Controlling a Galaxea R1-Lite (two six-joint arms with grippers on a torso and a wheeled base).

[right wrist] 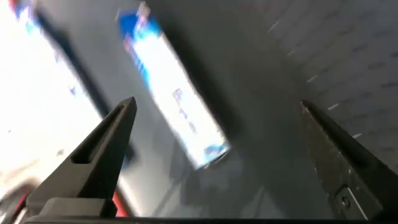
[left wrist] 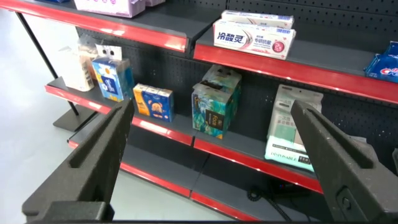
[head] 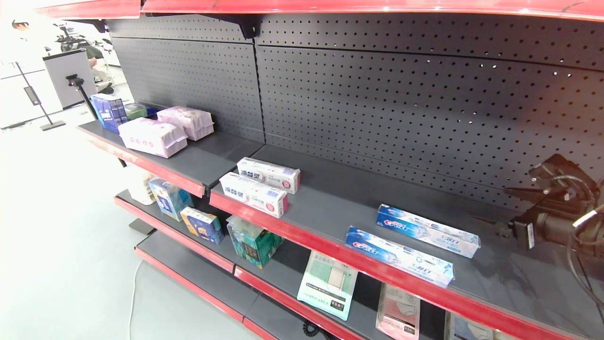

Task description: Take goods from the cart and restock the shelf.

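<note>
Details of the blue toothpaste box are hard to make out. It lies on the middle shelf beyond the right gripper's wide-spread, empty fingers. A second blue box is cut off at the edge. The left gripper, equally wide and empty, faces the lower shelves.

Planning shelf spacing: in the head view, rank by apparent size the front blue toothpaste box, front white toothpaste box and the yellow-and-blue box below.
1. Front blue toothpaste box, nearest the camera, so true size unsure.
2. Front white toothpaste box.
3. Yellow-and-blue box.
</note>
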